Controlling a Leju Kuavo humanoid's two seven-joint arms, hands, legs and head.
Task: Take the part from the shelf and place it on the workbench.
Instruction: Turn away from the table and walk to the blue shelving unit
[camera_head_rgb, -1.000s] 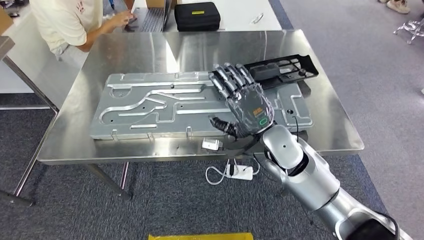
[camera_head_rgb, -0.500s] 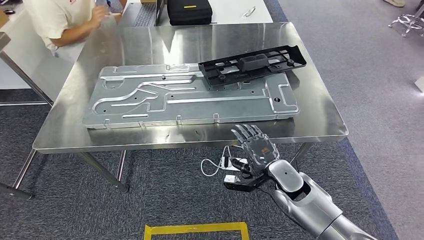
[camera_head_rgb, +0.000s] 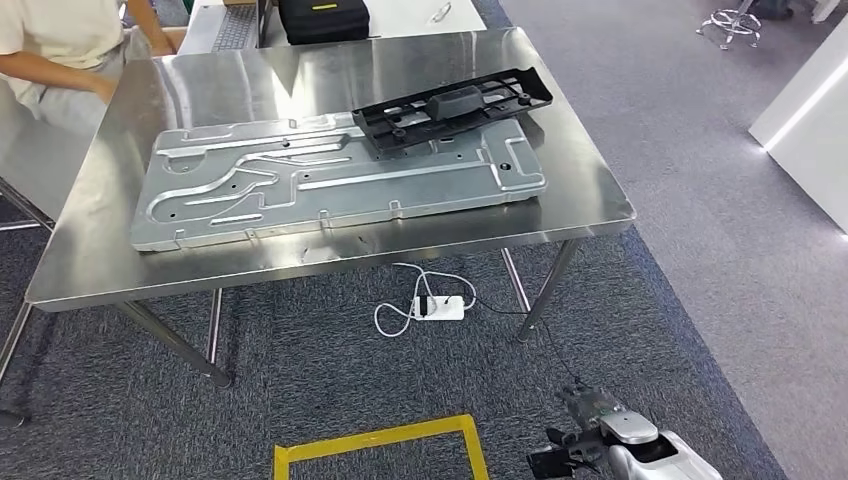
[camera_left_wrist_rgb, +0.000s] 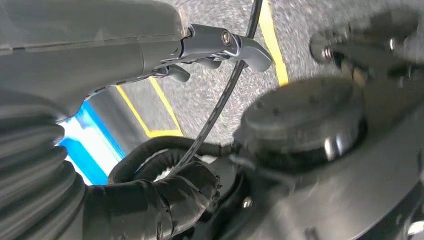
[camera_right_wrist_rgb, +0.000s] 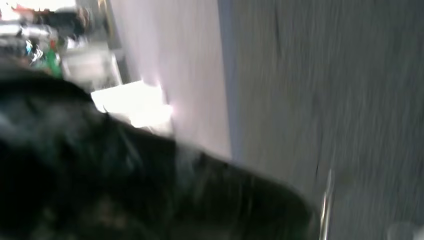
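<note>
Placement appears complete; no further handling evident.

Head view: long black ribbed plastic part (camera_head_rgb: 455, 105) lying on the stainless steel workbench (camera_head_rgb: 590, 200), partly atop the large grey stamped metal panel (camera_head_rgb: 330, 180); right hand (camera_head_rgb: 592, 412) low beside the bench, holding nothing, fingers apart. Left wrist view: left hand (camera_left_wrist_rgb: 220, 47) holding nothing, fingers loosely extended over the floor. Right wrist view: blurred, nothing legible.

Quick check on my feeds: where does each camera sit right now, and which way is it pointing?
Head view: high on the body, looking forward and down at the steel workbench, where the black part lies; right hand low at the frame's bottom.
Left wrist view: behind the left hand, facing grey carpet with yellow floor tape.
Right wrist view: blurred, facing carpet and a bright white object; the hand's blurred dark shape fills the lower left.
Shared: head and left wrist views both show yellow tape on carpet.
</note>
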